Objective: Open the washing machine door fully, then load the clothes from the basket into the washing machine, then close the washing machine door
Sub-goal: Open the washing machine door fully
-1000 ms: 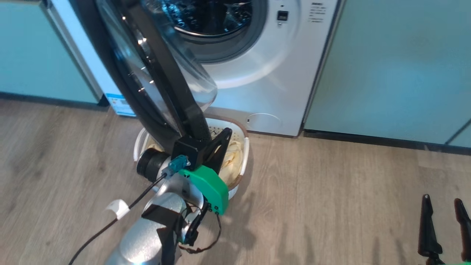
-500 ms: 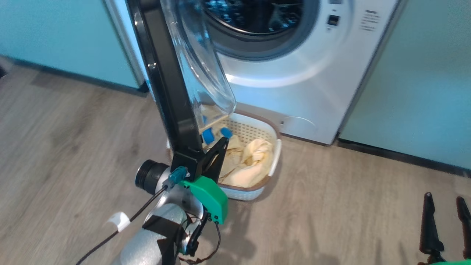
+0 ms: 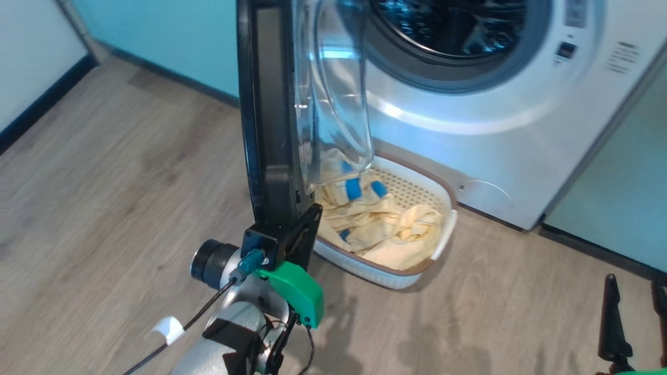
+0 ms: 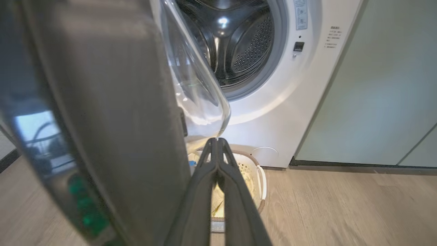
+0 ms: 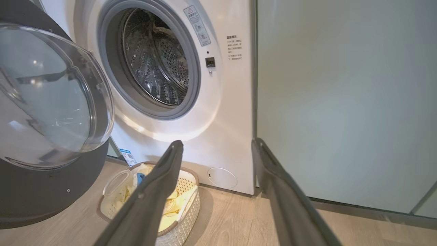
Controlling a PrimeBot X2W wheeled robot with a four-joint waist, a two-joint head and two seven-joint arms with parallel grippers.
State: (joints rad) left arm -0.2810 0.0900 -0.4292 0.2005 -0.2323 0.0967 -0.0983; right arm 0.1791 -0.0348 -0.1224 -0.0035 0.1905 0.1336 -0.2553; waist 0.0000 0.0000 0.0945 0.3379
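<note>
The white washing machine [image 3: 500,130] stands with its steel drum [image 5: 157,58] exposed. Its door [image 3: 268,104] is swung out and seen edge-on, black rim to the left and glass bulge [image 3: 333,99] to the right. My left gripper [image 4: 216,140] is shut and empty, its fingers lying along the door's inner side just under the glass; the head view shows it at the door's lower edge [image 3: 312,216]. The basket [image 3: 443,224] sits on the floor before the machine, holding the pale yellow clothes [image 3: 396,234] with blue patches. My right gripper [image 3: 634,297] hangs open at the lower right, well clear of everything.
Pale green cabinets [image 5: 341,102] flank the machine on the right, with more [image 3: 156,31] behind the door on the left. A white wall with a dark skirting [image 3: 36,47] closes the far left. Wood floor [image 3: 104,182] spreads around the basket.
The head camera has swung, shifting the whole picture. The door now shows more edge-on and uncovers more of the basket. My left gripper stays at the door's lower edge; the right stays open.
</note>
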